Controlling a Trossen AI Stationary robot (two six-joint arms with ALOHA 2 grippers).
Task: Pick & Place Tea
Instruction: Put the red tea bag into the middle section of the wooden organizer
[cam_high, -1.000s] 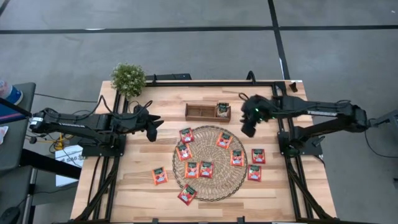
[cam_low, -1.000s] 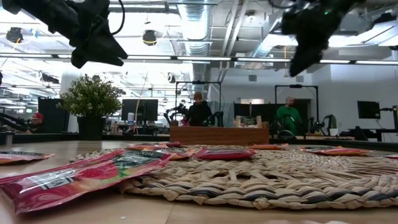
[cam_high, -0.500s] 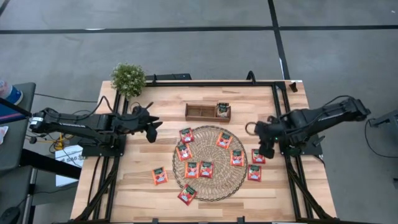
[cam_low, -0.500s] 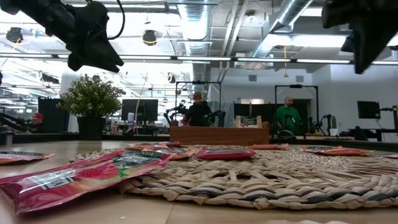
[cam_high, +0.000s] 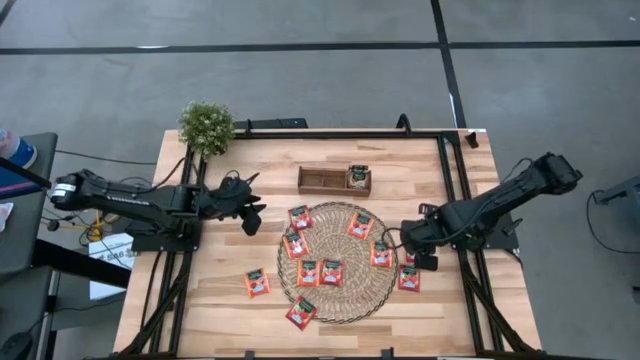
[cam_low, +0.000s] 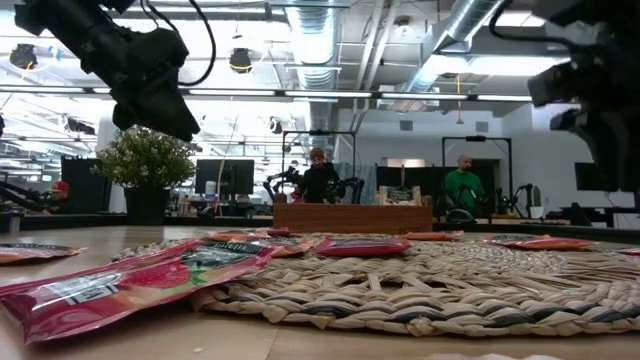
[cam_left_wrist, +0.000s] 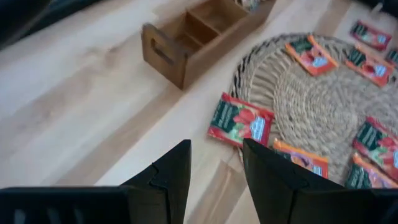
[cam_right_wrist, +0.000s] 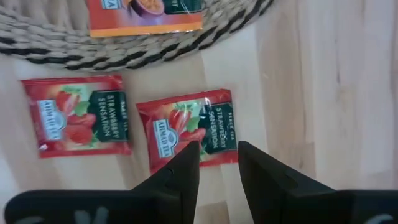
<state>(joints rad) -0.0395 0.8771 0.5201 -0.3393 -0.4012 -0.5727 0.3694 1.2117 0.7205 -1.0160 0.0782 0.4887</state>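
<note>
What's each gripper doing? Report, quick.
Left gripper: open, empty, near the mat's left edge.
Right gripper: open, empty, low over a red sachet beside the mat.

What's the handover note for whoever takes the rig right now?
Left gripper: open, empty, hovering by the straw mat's left edge.
Right gripper: open, empty, low over a strawberry sachet on bare table off the mat's right edge.
Done: tea already stands in the wooden tray's right compartment.
Left: about ten sachets, six on the mat, two beside its right edge, two on the table at lower left.
</note>
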